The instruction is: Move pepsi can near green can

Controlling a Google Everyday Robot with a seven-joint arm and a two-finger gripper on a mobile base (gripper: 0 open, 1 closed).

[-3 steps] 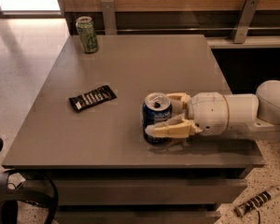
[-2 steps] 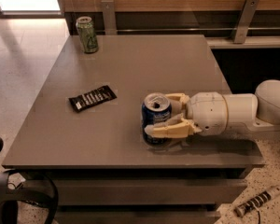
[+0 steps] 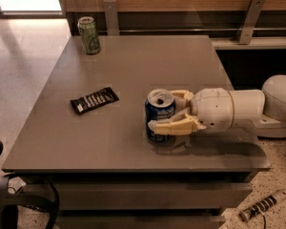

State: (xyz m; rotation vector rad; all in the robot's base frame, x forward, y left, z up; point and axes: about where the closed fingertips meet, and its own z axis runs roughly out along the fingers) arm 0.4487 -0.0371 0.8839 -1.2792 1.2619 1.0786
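Observation:
The pepsi can (image 3: pixel 158 113) is dark blue with a silver top and is upright just above the grey table (image 3: pixel 133 70), near its front right part. My gripper (image 3: pixel 168 109) reaches in from the right, and its two cream fingers (image 3: pixel 174 127) sit on either side of the can, shut on it. The can's base is now slightly off the table. The green can (image 3: pixel 89 35) stands upright at the table's far left corner, far from the gripper.
A flat black snack packet (image 3: pixel 94 100) lies on the table to the left of the pepsi can. A wooden wall with metal brackets (image 3: pixel 251 20) runs behind the table. Cables (image 3: pixel 19 202) lie on the floor at the front left.

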